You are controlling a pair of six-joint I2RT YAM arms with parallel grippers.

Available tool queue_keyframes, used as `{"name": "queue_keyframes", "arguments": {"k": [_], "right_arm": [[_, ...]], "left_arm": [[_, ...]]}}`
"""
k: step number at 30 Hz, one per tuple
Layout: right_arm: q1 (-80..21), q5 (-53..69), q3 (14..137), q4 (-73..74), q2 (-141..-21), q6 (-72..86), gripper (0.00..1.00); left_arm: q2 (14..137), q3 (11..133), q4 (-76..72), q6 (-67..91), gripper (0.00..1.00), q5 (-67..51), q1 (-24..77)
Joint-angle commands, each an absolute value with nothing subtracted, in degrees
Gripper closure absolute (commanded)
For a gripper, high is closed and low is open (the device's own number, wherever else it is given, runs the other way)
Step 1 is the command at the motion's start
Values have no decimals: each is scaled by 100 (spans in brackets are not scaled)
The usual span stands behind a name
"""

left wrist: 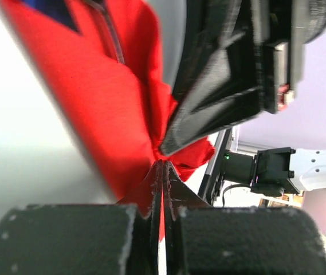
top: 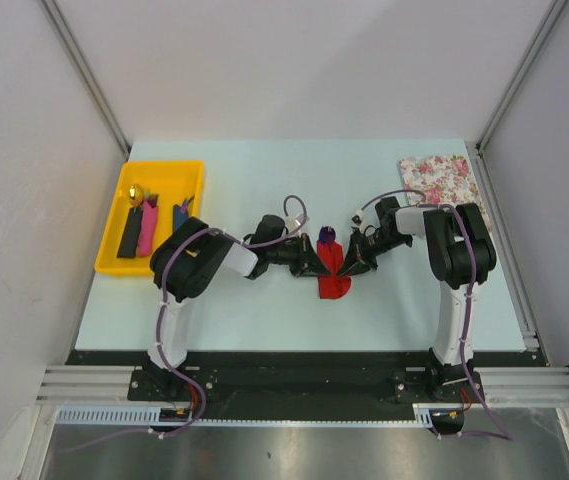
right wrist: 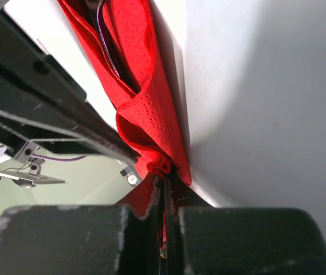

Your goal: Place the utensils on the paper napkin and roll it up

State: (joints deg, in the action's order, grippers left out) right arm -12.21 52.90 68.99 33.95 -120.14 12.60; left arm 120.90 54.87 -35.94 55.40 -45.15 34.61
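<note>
The red paper napkin (top: 332, 270) lies bunched and folded at the table's middle, pinched between both grippers. A dark blue utensil (top: 325, 237) sticks out of its far end. My left gripper (top: 314, 262) is shut on the napkin near its middle, and my right gripper (top: 356, 262) is shut on it close beside. In the left wrist view the jaws (left wrist: 164, 163) pinch red paper (left wrist: 111, 103), with the blue handle (left wrist: 54, 11) at the top. In the right wrist view the jaws (right wrist: 164, 176) clamp a fold of the napkin (right wrist: 151, 114), and a dark utensil (right wrist: 108, 46) lies inside the fold.
A yellow tray (top: 192, 172) at the left holds a black utensil (top: 129, 238), a pink utensil (top: 147, 230), a blue utensil (top: 179, 215) and a small gold item (top: 137, 192). A white floral sheet (top: 442, 178) lies at the far right.
</note>
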Motion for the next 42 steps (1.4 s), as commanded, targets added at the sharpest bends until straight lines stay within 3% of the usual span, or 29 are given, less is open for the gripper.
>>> {"name": "queue_keyframes", "arguments": {"k": [1,13,15,22,26,35,40,42], "right_arm": [[-1283,4720,6970,3243,-12015,1274,100],[-1379,5941,7110,2681,-11584,2021,99],[-1424,6003,7215,2750,-11575,2048,96],[-1371,5828,7383,3365,-11602,1794,71],[-1170,5783,7356,3857,-11532,1468,68],[-941,6047,7365,4315,-11391,1134,72],[-1010,6143,7365,4105,-11364,1221,100],[-1063,6196,7409,3894,-11408,1327,100]], "left_arm": [[12243,5520,-3858,5686,100,-4482,3463],[12498,5643,-3498,5484,100,-4395,3463],[12507,5669,-3480,5476,100,-4395,3463],[12481,5643,-3524,5449,100,-4386,3454],[12463,5643,-3524,5423,100,-4359,3454],[12489,5669,-3516,5405,100,-4351,3454],[12489,5678,-3481,5370,100,-4333,3463],[12489,5686,-3463,5361,100,-4333,3463]]}}
